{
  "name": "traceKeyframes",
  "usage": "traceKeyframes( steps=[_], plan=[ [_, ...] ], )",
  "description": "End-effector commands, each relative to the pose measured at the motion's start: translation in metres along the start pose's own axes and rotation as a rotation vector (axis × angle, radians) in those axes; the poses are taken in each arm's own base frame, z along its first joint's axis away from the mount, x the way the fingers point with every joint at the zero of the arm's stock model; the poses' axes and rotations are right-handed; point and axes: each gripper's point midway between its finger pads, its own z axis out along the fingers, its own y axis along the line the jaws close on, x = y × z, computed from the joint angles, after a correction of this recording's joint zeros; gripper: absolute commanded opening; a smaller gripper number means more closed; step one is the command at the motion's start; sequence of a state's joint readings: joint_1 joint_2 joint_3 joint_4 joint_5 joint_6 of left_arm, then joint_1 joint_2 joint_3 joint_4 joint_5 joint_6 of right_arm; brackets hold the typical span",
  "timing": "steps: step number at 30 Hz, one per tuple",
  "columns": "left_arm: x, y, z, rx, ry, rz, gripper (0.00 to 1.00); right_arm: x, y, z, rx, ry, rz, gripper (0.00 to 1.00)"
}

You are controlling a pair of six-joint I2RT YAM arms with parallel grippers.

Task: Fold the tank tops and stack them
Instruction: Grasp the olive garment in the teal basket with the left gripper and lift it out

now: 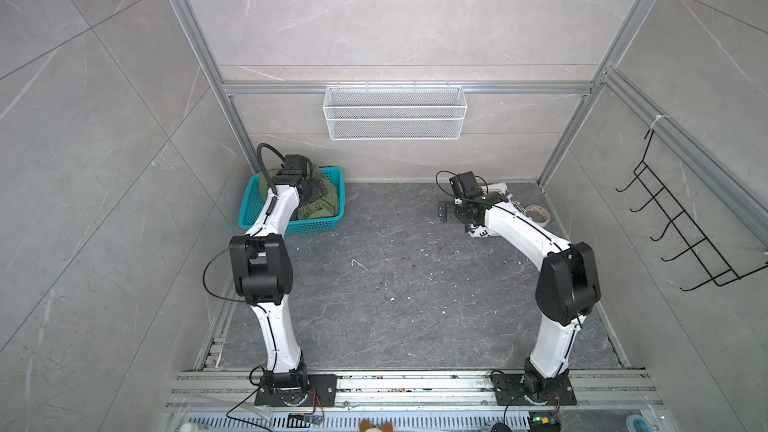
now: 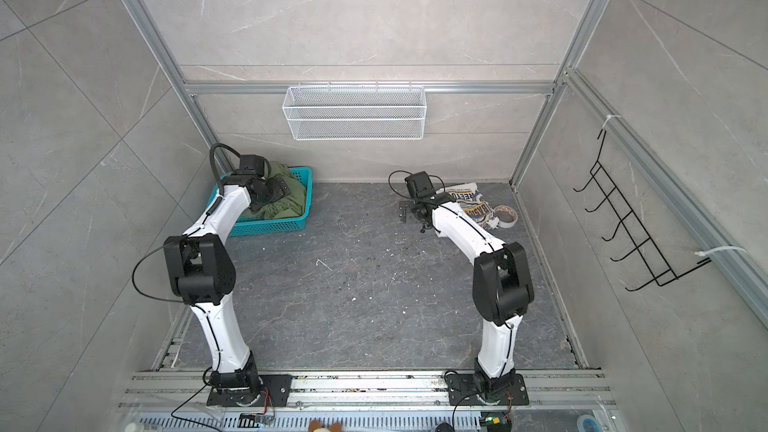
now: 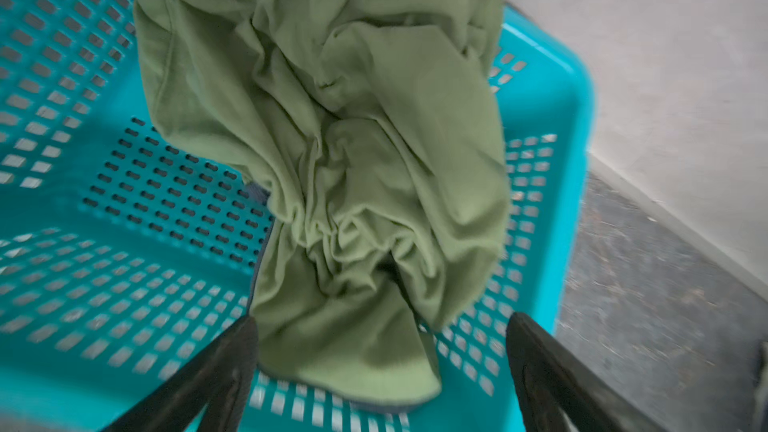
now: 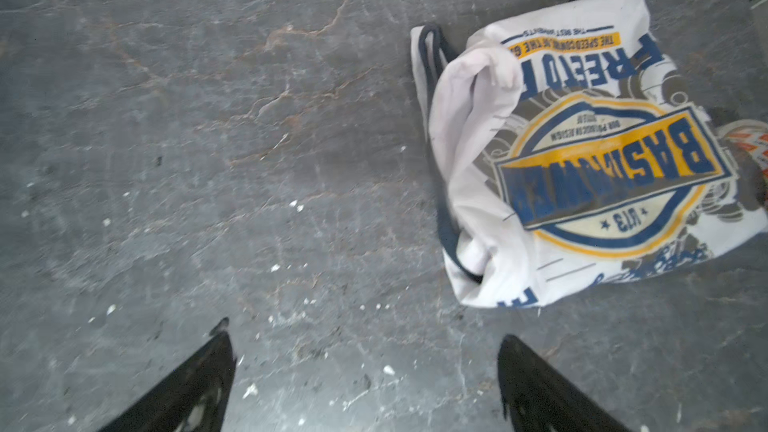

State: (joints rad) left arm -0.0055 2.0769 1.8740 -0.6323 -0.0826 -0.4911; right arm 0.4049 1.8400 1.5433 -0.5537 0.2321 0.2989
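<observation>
Two tops, one folded; fetching the second.
Both claws gape empty: left gripper (image 3: 382, 320) over the olive tank top (image 3: 332, 118) in the teal basket (image 1: 316, 224) at ten o'clock, right gripper (image 4: 365, 330) beside the folded white tank top (image 4: 582, 160) at two o'clock. Next, probably: pinch olive cloth, lift out.

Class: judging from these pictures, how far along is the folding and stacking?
Done: the white top lies roughly folded. In hand: the open left gripper hovers over the crumpled green top in the basket. Left: fold it, stack it on the white one.

Left pincer (image 3: 382, 320), right pincer (image 4: 365, 330): both agape
</observation>
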Motion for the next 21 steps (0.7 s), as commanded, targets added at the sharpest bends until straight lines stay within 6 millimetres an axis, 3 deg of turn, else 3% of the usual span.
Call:
traceKeyframes(
  steps=[1,7,10,18,21],
  plan=[
    [-0.002,-0.002,0.009,0.008,0.048,0.046,0.92,-0.014,0.009,-0.033,-0.069,-0.108,0.050,0.99],
    [0.004,0.000,0.049,-0.028,0.109,0.058,0.77,0.009,0.014,-0.066,-0.149,-0.123,0.055,0.99],
    [0.012,0.014,0.072,-0.076,0.146,0.039,0.65,0.022,0.015,-0.076,-0.168,-0.118,0.046,0.99],
    [-0.003,0.053,0.082,-0.140,0.127,-0.009,0.25,0.062,-0.001,-0.087,-0.145,-0.069,0.048,0.99],
    [-0.013,0.064,0.074,-0.154,0.111,-0.031,0.10,0.069,-0.004,-0.091,-0.149,-0.065,0.054,0.99]
  ],
)
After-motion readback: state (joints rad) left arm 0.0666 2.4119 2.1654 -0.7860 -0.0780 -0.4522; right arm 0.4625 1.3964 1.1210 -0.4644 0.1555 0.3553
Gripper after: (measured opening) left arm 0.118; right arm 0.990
